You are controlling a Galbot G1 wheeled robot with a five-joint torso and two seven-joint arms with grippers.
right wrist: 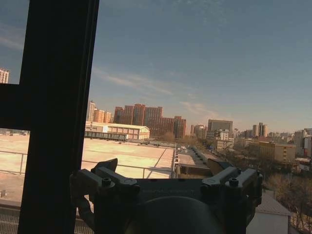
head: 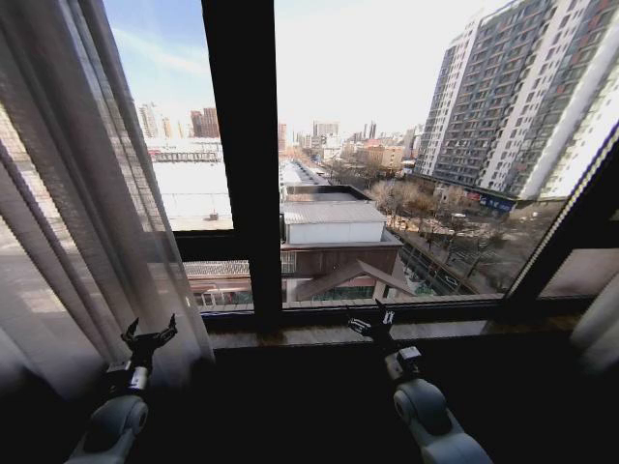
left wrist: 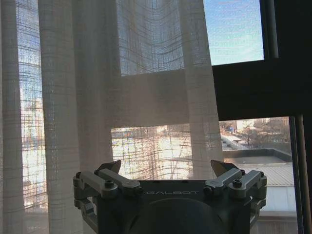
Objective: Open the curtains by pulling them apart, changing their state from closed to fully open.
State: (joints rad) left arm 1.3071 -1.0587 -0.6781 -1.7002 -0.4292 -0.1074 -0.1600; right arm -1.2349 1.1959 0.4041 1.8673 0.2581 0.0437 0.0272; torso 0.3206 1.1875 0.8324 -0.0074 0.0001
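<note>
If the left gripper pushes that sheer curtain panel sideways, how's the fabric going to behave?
The curtain panel would probably give and bunch rather than move as one sheet: it hangs in soft vertical pleats. It looks light, since the buildings show through its open weave. The left gripper, open beside it, may snag or slide along loose folds.

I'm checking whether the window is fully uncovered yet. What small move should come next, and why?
Probably ease the open left gripper forward into the left curtain edge and sweep it further left: that panel still hangs over part of the pane. The right gripper faces bare window.
</note>
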